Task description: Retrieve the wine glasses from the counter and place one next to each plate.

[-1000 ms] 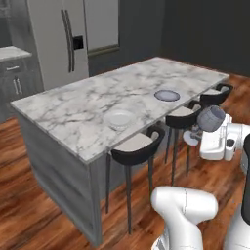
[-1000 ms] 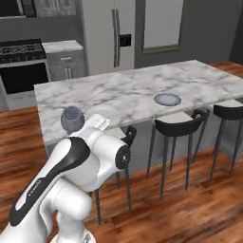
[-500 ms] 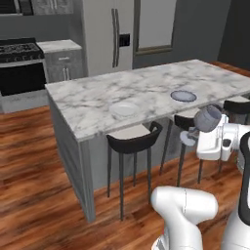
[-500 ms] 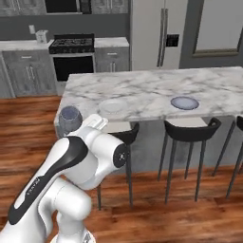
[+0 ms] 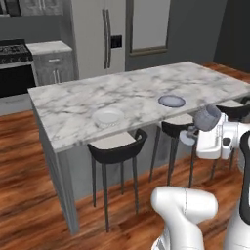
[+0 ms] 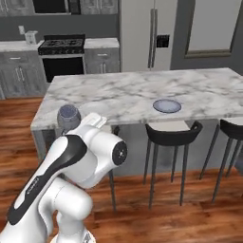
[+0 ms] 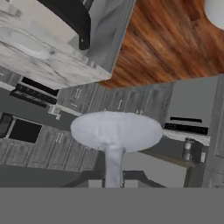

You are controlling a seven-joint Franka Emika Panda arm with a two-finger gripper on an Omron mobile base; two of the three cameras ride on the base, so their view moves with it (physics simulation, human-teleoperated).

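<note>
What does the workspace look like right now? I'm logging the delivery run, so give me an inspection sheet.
Surface: long marble island, with stools along its near side.
Job's things: white plate and blue-grey plate lie flat on the island, apart; one wine glass is carried beside it, off the island.
Clutter: nothing seen.
Grippers: gripper shut on the wine glass's stem.
Cables: nothing seen.
Surroundings: fridge, stove, wood floor.

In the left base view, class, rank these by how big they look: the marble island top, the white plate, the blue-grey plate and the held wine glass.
1. Marble island top, by far the largest.
2. White plate.
3. Blue-grey plate, a little smaller, though it lies farther off, so true size is unsure.
4. Wine glass: looks about like the plates, but it is much nearer; unranked.
</note>
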